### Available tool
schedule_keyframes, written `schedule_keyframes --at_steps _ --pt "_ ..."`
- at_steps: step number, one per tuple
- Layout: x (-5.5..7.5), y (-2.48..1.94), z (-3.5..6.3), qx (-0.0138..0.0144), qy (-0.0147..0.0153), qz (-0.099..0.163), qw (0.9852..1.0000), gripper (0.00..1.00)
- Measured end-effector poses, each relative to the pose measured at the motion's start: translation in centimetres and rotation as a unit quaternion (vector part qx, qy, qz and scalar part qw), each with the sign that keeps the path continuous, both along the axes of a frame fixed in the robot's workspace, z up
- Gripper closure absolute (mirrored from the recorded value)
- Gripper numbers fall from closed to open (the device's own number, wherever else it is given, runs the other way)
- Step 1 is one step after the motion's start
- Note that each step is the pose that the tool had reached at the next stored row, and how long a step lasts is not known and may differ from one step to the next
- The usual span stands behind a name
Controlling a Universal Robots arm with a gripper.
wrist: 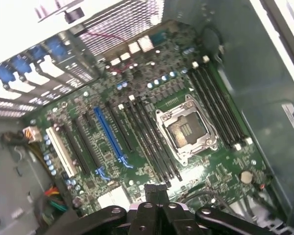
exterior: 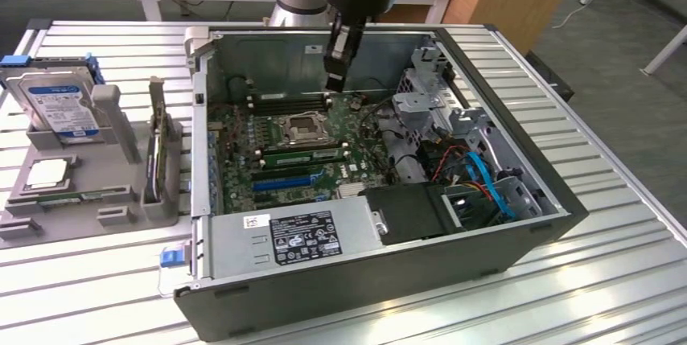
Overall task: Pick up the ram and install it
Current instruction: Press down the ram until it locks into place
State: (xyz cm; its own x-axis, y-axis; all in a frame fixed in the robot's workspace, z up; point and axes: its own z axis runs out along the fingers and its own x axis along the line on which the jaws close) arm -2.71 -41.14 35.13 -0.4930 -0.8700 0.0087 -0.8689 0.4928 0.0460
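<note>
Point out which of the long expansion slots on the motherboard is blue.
The single blue slot, lying among the black slots. Every other long slot is black, apart from one white slot near the board's edge.

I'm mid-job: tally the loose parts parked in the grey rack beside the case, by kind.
Hard drive: 1
Processor chip: 1
ram: 1
Upright card, seen edge-on: 1
Total: 4
</note>
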Motion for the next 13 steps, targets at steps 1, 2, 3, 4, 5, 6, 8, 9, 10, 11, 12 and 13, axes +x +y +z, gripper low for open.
schedule_keyframes --at_steps 1,2,3,4,5,6,8,9,10,11,12,13 --pt "0.00 0.00 -0.01 0.0000 0.0000 -0.009 1.0000 0.89" --pt "0.00 0.00 -0.02 0.0000 0.0000 -0.019 0.9998 0.89" --pt "0.00 0.00 -0.04 0.0000 0.0000 -0.028 0.9996 0.89" --pt "0.00 0.00 -0.05 0.0000 0.0000 -0.037 0.9993 0.89" --pt "0.00 0.00 -0.07 0.0000 0.0000 -0.046 0.9990 0.89" --pt "0.00 0.00 -0.08 0.0000 0.0001 -0.054 0.9985 0.89" --pt "0.00 0.00 -0.12 0.0000 0.0001 -0.073 0.9973 0.89" --pt "0.00 0.00 -0.14 0.0000 0.0000 -0.082 0.9966 0.89" --pt "0.00 0.00 -0.15 0.0000 0.0001 -0.091 0.9958 0.89" --pt "0.00 0.00 -0.17 -0.0001 0.0001 -0.100 0.9950 0.89" --pt "0.00 -0.01 -0.19 -0.0001 0.0001 -0.109 0.9940 0.89" --pt "0.00 0.00 -0.20 -0.0001 0.0001 -0.118 0.9930 0.89"
